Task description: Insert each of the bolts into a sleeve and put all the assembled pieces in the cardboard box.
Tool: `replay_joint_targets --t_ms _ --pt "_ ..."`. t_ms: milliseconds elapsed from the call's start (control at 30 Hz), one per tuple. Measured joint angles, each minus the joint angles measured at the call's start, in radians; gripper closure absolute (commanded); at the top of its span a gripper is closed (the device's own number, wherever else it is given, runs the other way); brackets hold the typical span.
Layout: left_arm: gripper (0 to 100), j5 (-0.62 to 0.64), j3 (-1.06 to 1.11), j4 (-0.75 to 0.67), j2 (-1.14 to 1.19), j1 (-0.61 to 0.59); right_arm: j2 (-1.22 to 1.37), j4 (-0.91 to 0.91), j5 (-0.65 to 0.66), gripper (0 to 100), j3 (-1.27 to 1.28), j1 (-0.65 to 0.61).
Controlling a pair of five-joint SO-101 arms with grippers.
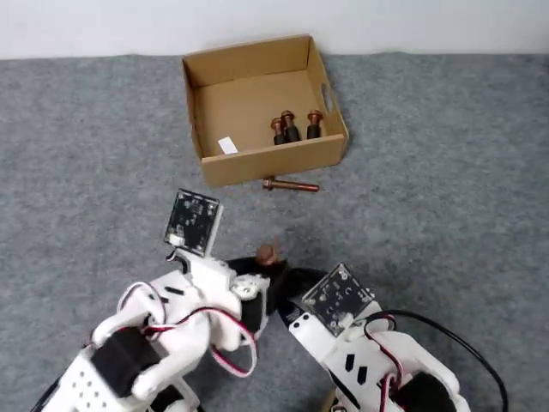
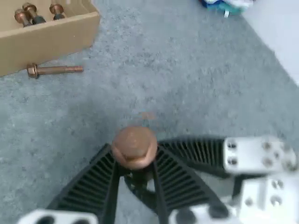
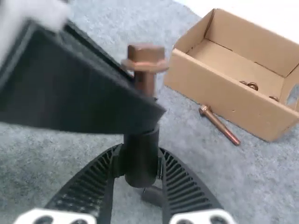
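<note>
A copper bolt (image 2: 134, 147) stands head up with my left gripper (image 2: 135, 165) shut on its shank just under the head. Its lower end goes into a black sleeve (image 3: 140, 156), and my right gripper (image 3: 139, 177) is shut around that sleeve. The bolt head (image 3: 145, 58) sticks up above the left gripper's black finger (image 3: 84, 100). In the high view both grippers meet at the bolt head (image 1: 267, 253), in front of the cardboard box (image 1: 257, 165). Three assembled pieces (image 1: 293, 127) stand inside the box. One loose bolt (image 1: 290, 184) lies on the carpet just before the box's front wall.
Grey carpet covers the table. The box (image 2: 46, 39) and the loose bolt (image 2: 53, 70) lie beyond the grippers, and the bolt (image 3: 219, 125) rests close to the box wall (image 3: 224, 93). Something blue and white (image 2: 224, 4) lies far off at the carpet's edge.
</note>
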Motion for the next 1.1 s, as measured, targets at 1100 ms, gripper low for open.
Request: replay_joint_targets --t_ms 1100 --pt "99 -0.298 -0.143 0.204 -0.006 -0.555 0.002 0.097 -0.327 99.1 -0.005 0.295"
